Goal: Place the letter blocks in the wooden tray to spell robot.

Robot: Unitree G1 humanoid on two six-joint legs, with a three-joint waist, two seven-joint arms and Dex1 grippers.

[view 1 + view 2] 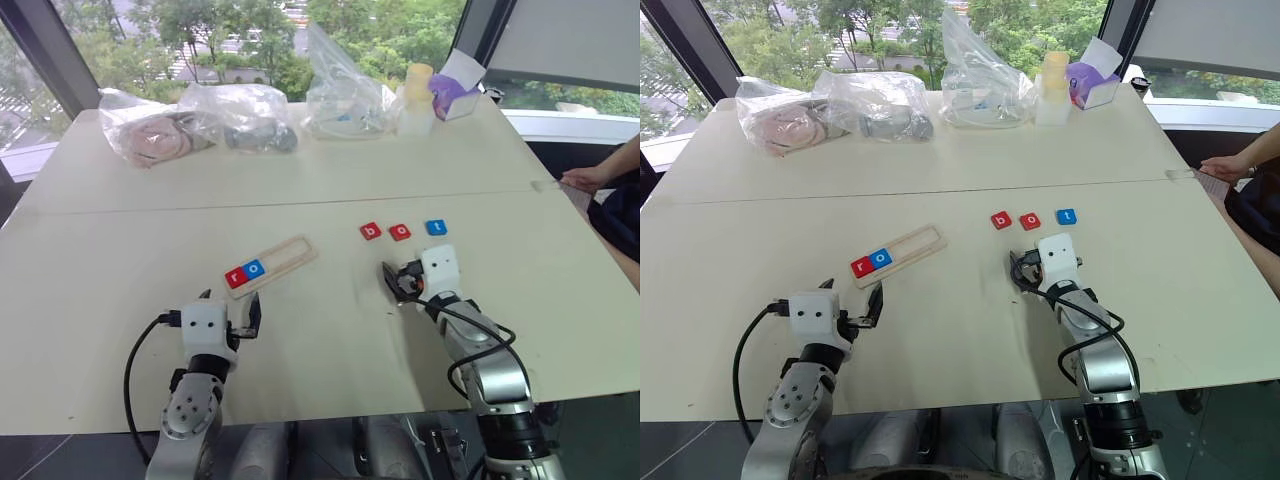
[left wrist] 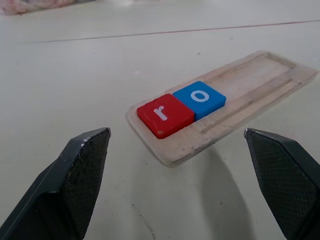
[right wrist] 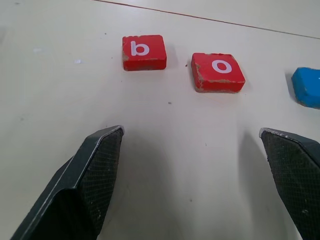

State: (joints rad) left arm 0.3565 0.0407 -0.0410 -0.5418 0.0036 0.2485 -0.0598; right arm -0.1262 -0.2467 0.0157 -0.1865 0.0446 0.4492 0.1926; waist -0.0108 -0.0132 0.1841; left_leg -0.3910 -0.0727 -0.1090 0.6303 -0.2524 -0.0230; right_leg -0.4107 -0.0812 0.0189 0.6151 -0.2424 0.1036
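Note:
The wooden tray (image 1: pixel 285 258) lies slantwise on the table, left of centre. A red "r" block (image 1: pixel 236 277) and a blue "o" block (image 1: pixel 254 268) sit side by side in its near end. Three more letter blocks lie in a row on the bare table to the right: a red "b" (image 1: pixel 371 231), a red "o" (image 1: pixel 400 232) and a blue "t" (image 1: pixel 436 227). My left gripper (image 1: pixel 231 308) is open and empty, just short of the tray's near end. My right gripper (image 1: pixel 410 272) is open and empty too, a little short of the red "b" and "o".
Several clear plastic bags (image 1: pixel 240 115) with items, a pale bottle (image 1: pixel 417 98) and a purple box (image 1: pixel 452 92) line the table's far side. A person's hand (image 1: pixel 585 178) rests at the right edge. A seam (image 1: pixel 150 210) crosses the tabletop.

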